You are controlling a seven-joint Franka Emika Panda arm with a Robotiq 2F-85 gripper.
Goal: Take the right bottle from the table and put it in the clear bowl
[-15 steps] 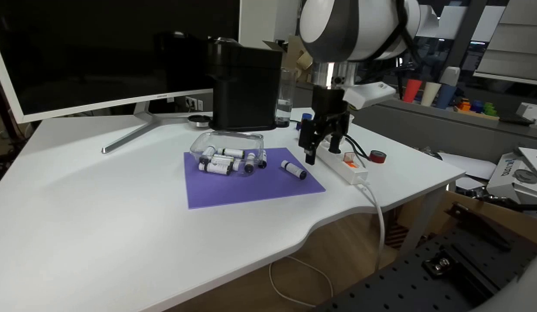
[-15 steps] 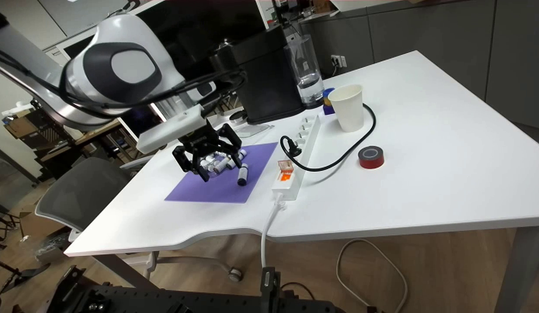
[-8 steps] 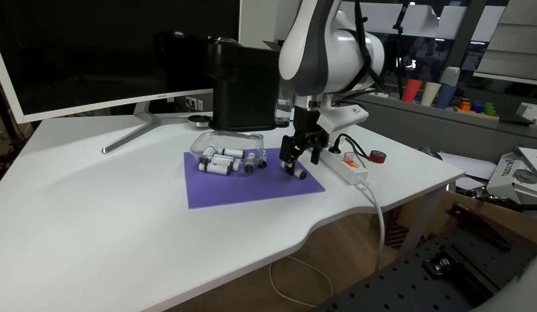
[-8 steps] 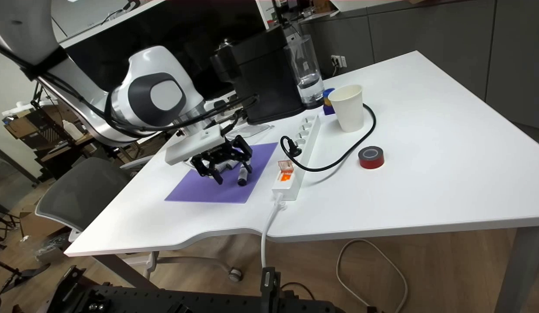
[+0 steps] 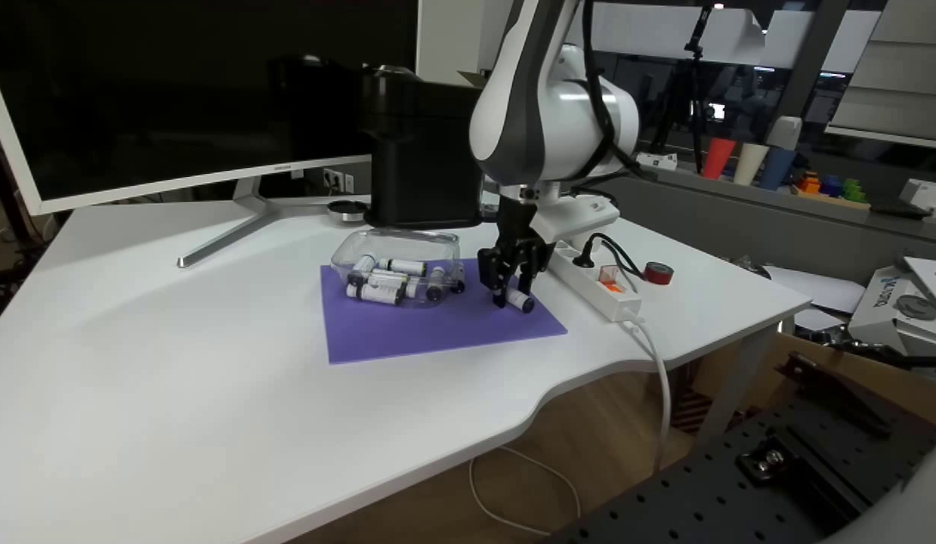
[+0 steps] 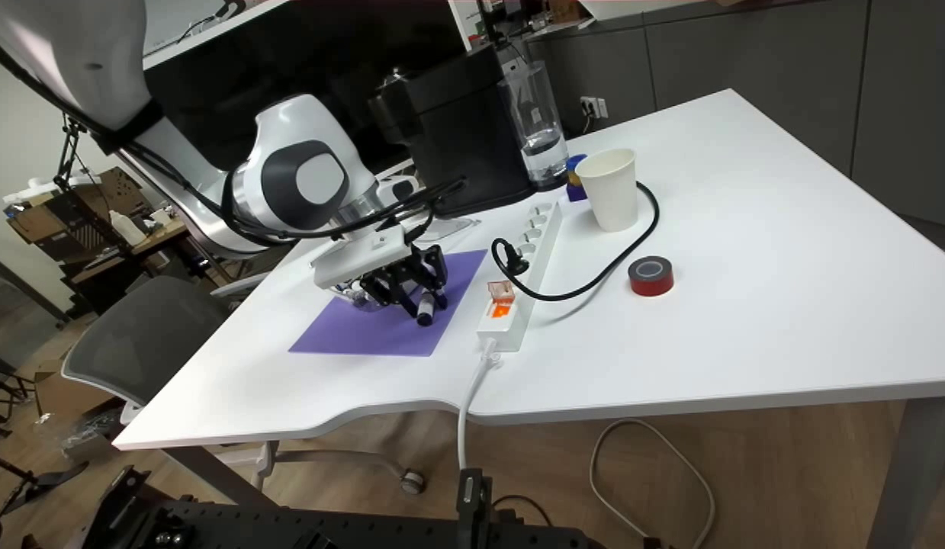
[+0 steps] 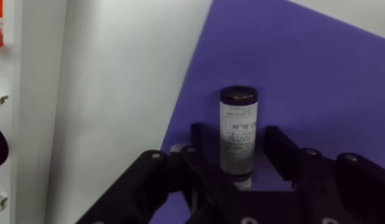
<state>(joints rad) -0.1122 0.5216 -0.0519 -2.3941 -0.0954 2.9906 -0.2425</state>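
Observation:
The right bottle (image 7: 238, 133), small and white-labelled with a dark end, lies on the purple mat (image 5: 437, 336) that covers part of the white table (image 5: 211, 363). My gripper (image 7: 234, 129) is lowered over it, a finger on each side. In the wrist view, narrow strips of mat show between the bottle and both fingers, so the jaws are partly closed but apart from it. In both exterior views the fingers hide part of the bottle (image 5: 520, 301). The clear bowl (image 5: 396, 243) stands left of my gripper in an exterior view, with several similar bottles in it.
A white power strip (image 5: 592, 283) with a black plug runs close beside the mat. Behind stand a black machine (image 5: 430, 151) and a large monitor (image 5: 196, 91). A paper cup (image 6: 611, 191) and a roll of tape (image 6: 650, 276) are also on the table.
My gripper has come down and across onto the bottle, and its fingers have drawn closer together around it. The bottle and the bowl have not visibly moved.

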